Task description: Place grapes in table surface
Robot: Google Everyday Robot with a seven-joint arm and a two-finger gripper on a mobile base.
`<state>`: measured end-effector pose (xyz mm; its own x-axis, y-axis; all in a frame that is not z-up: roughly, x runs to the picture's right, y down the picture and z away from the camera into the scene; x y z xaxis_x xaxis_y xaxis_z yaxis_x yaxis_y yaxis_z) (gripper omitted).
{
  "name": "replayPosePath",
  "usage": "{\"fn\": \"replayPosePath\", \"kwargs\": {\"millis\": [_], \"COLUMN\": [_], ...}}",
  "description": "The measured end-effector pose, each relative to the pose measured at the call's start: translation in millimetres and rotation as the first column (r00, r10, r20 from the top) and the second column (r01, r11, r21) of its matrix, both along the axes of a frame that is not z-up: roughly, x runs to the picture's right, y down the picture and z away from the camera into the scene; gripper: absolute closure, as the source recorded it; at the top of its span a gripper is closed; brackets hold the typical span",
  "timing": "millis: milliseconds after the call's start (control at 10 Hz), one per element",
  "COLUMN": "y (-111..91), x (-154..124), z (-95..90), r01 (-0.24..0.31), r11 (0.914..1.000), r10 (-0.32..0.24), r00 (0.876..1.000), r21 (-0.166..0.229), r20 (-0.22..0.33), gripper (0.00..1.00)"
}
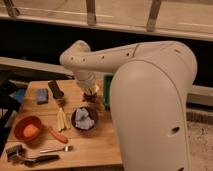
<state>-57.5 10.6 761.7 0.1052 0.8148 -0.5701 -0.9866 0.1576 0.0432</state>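
The grapes (91, 96) are a small dark reddish cluster at the tip of my gripper (90, 92), which is shut on them at the back right of the table surface (95, 147). They hang well above the light wooden planks, behind the dark bowl (84, 119) with pale blue contents. My white arm reaches in from the right, and its large body hides the table's right side.
A green tray (106, 91) stands right of the gripper, mostly hidden by the arm. A blue sponge (42, 95) and a dark block (56, 89) lie at the back left. In front are yellow strips (61, 119), a carrot (57, 135), an orange bowl (28, 128), a spoon (57, 149) and a black tool (30, 157).
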Motion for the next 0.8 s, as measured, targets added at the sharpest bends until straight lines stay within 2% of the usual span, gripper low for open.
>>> {"fn": "replayPosePath", "kwargs": {"millis": [200, 600, 800], "y": [10, 47, 57], "x": [7, -1, -11], "z": [12.0, 64.1, 83.0], "r01": [-0.035, -0.084, -0.094], "r11": [0.9987, 0.9902, 0.9851], "r10": [0.034, 0.088, 0.104], "r00": [0.999, 0.996, 0.993], "r21": [-0.037, -0.112, -0.144], "r20": [-0.007, 0.034, 0.061], "gripper": [1.00, 1.00, 1.00]}}
